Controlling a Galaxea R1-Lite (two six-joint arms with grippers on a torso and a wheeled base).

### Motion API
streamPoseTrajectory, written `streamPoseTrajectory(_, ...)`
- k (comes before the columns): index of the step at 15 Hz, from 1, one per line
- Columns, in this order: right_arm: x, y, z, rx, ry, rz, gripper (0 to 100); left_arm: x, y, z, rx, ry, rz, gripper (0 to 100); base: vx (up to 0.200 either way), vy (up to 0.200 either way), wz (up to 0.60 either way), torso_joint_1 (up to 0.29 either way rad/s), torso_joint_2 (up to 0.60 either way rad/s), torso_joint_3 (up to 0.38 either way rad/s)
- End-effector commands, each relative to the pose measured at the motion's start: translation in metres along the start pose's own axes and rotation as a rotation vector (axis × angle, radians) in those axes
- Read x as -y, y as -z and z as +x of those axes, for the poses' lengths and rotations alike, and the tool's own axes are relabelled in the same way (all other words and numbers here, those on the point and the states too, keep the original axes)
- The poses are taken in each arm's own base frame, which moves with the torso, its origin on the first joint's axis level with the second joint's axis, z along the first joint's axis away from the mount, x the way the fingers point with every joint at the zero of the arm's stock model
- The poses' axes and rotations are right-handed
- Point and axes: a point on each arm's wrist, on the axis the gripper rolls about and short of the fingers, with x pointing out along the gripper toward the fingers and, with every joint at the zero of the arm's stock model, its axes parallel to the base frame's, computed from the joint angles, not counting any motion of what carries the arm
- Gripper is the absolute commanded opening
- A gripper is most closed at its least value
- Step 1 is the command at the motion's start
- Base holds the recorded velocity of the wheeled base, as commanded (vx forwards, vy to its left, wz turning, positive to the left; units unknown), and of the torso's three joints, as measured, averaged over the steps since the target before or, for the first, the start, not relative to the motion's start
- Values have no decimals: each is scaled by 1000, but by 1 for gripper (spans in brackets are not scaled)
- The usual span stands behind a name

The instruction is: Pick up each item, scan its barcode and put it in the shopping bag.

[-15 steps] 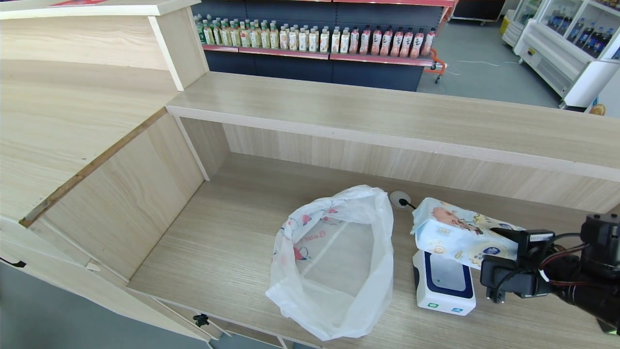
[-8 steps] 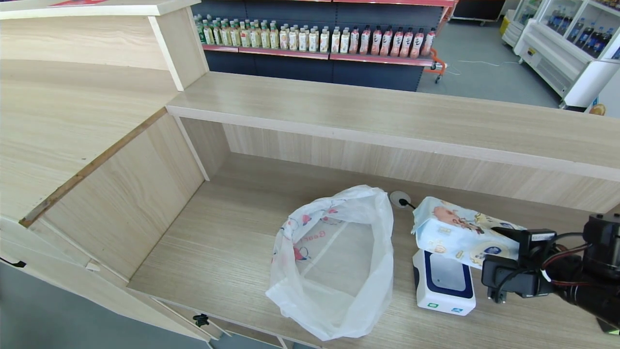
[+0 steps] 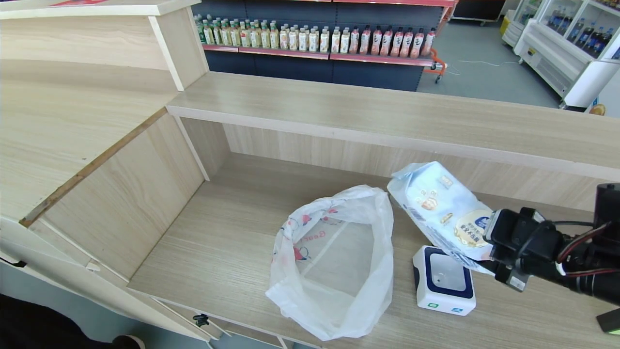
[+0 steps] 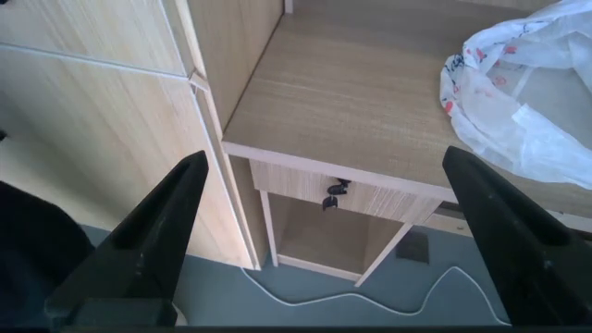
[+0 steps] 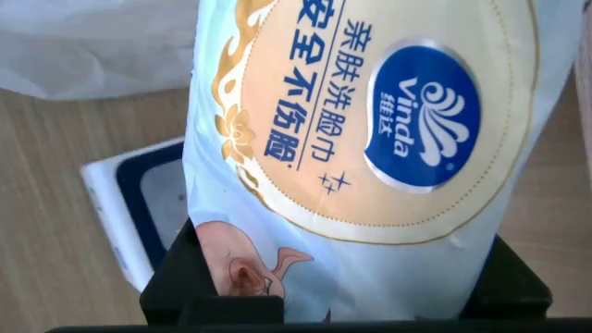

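Tissue pack (image 3: 438, 208): probably soft, light, slick-wrapped. Right gripper (image 3: 488, 240) is clamping its end and holding it tilted above the scanner (image 3: 443, 283), at the shopping bag's (image 3: 334, 261) 2 o'clock. Left gripper (image 4: 324, 157) is standing wide, empty.

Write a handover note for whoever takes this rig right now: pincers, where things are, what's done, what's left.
Right pincer: shut on the tissue pack, held tilted in the air over the scanner's far end, just right of the bag.
Left pincer: open, holding nothing, off the counter's near left edge.
Bag: open on the counter, left of the scanner, nothing seen inside.
Done: pack picked up. Whether it has scanned cannot be told.
Left: confirm the scan, then drop the pack into the bag.
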Motion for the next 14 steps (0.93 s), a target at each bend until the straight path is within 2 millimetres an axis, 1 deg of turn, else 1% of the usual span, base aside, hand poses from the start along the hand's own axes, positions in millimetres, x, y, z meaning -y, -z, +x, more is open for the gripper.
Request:
streamPoseTrajectory(1, 25, -55, -60, 113, 62, 191, 0, 0, 0, 0, 0, 0, 0, 100, 0, 0, 0, 0, 0, 0)
streamPoseTrajectory(2, 26, -60, -73, 95, 39, 264, 0, 0, 0, 0, 0, 0, 0, 100, 0, 0, 0, 0, 0, 0)
streamPoseTrajectory(3, 27, -63, -102, 29, -23, 414, 0, 0, 0, 0, 0, 0, 0, 100, 0, 0, 0, 0, 0, 0)
streamPoseTrajectory(5, 23, -59, -145, -106, -85, 590, 0, 0, 0, 0, 0, 0, 0, 100, 0, 0, 0, 0, 0, 0)
streamPoseTrajectory(8, 7, -43, -184, -216, -13, 723, 0, 0, 0, 0, 0, 0, 0, 100, 0, 0, 0, 0, 0, 0)
streamPoseTrajectory(9, 5, -42, -189, -216, 2, 736, 0, 0, 0, 0, 0, 0, 0, 100, 0, 0, 0, 0, 0, 0)
streamPoseTrajectory(10, 0, -41, -201, -191, 35, 739, 0, 0, 0, 0, 0, 2, 0, 100, 0, 0, 0, 0, 0, 0)
streamPoseTrajectory(12, -2, -40, -205, -201, 59, 721, 0, 0, 0, 0, 0, 0, 0, 100, 0, 0, 0, 0, 0, 0)
streamPoseTrajectory(14, -5, -38, -206, -197, 51, 708, 0, 0, 0, 0, 0, 2, 0, 100, 0, 0, 600, -5, 0, 5)
